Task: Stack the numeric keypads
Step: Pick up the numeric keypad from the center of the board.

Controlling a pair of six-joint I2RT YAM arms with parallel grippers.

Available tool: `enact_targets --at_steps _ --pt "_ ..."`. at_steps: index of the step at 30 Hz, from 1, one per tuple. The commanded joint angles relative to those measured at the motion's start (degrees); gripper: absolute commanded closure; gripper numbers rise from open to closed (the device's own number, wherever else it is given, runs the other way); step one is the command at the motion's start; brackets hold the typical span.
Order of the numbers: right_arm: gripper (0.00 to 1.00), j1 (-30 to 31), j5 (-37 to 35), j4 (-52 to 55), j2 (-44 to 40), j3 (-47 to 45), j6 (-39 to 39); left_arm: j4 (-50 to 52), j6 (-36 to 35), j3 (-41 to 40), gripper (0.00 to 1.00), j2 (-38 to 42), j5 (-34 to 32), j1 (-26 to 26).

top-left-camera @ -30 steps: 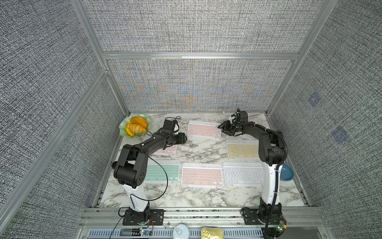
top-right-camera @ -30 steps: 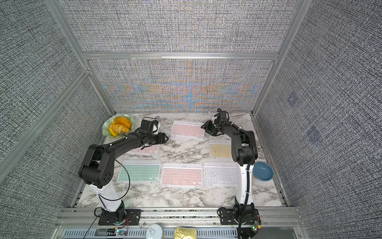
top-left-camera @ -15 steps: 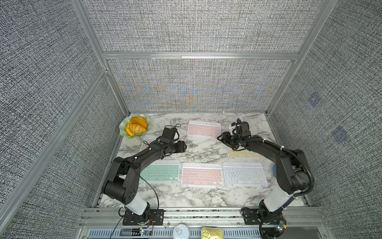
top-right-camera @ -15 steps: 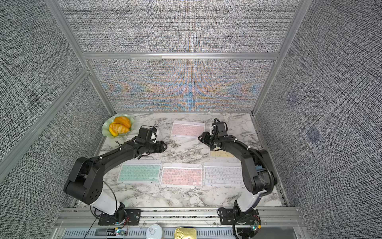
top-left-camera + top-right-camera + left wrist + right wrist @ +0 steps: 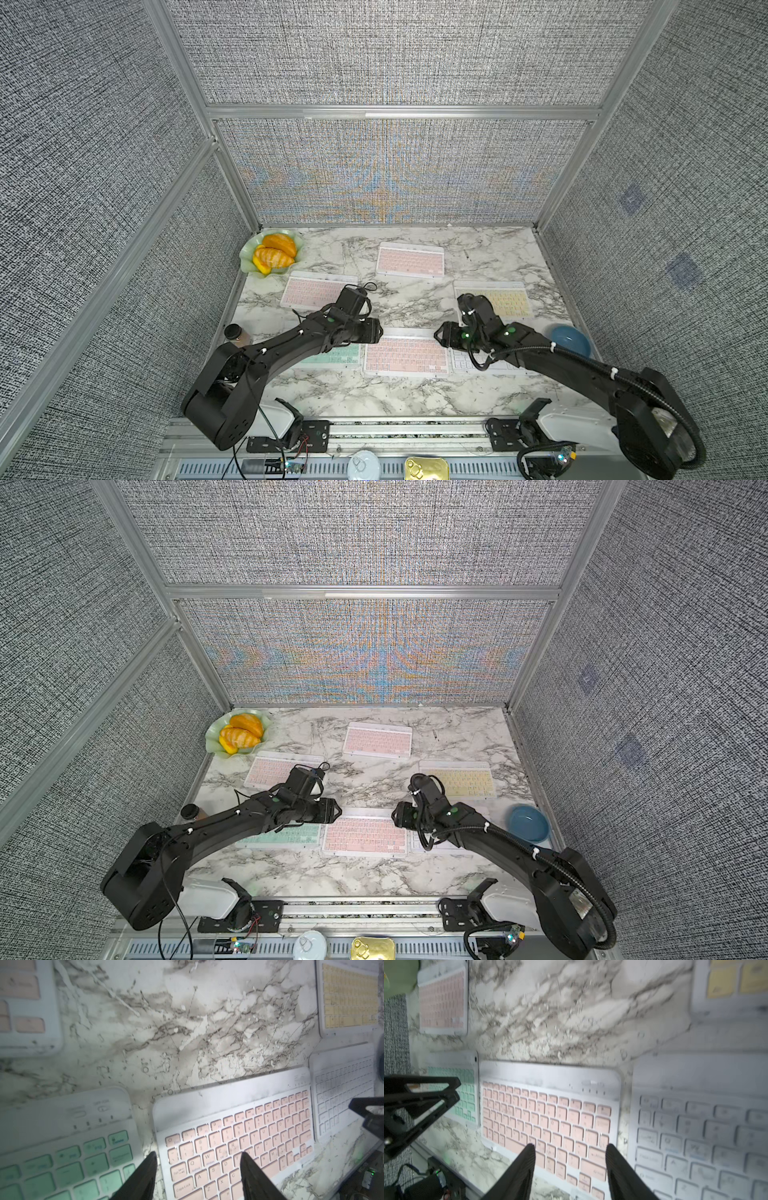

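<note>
The pink keypad (image 5: 405,355) lies flat, keys up, on the marble table (image 5: 415,305), directly below the gap between the two grippers. The mint keypad (image 5: 336,356) sits just under and behind the left gripper (image 5: 375,330). The white keypad (image 5: 695,1126) sits likewise beneath the right gripper (image 5: 441,335). Both almost touch the pink one end to end. Ahead of the grippers, well apart, lie a yellow keypad (image 5: 505,301), a second pink keypad (image 5: 409,259) and a third pink keypad (image 5: 309,289).

To my eye these are thin, stiff, light plastic slabs, probably slick on the frame. Lying flush with the table, they offer hardly any edge to get under. I'd take one by the plain white strip above the keys or by a short end, pinching across its thickness; the keys would give. Here the neighbours crowd both short ends, so finger room looks scarce.

Both arms reach low from the near rail, elbows bent, wrists turned inward so the grippers point at each other across the pink keypad. The left gripper's fingers (image 5: 145,1176) are spread and empty, one over the seam with the mint keypad, one over pink keys. The right gripper's fingers (image 5: 525,1167) are likewise apart and hold nothing, above the pink keypad's other end. I can't tell whether either touches it.
</note>
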State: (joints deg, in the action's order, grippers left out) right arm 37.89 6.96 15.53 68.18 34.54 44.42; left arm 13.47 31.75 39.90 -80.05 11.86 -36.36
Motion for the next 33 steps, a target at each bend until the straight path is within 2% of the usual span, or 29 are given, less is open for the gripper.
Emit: enact_targets --at_steps 1,6,17,33 --pt "0.40 2.83 -2.98 2.28 -1.50 -2.22 5.36 0.21 1.00 -0.91 0.35 0.36 -0.59 -1.12" --pt "0.38 6.56 -4.68 2.10 -1.56 -3.55 7.69 0.85 0.87 -1.46 0.35 0.16 -1.37 -1.76" --pt "0.36 6.89 -6.35 0.29 -1.08 -5.69 8.74 1.55 0.31 -2.04 0.35 -1.58 -1.40 -2.75" --pt "0.35 6.94 -5.34 -4.68 4.85 -4.22 8.66 1.12 -0.02 -1.94 0.35 -4.68 -0.96 -4.67"
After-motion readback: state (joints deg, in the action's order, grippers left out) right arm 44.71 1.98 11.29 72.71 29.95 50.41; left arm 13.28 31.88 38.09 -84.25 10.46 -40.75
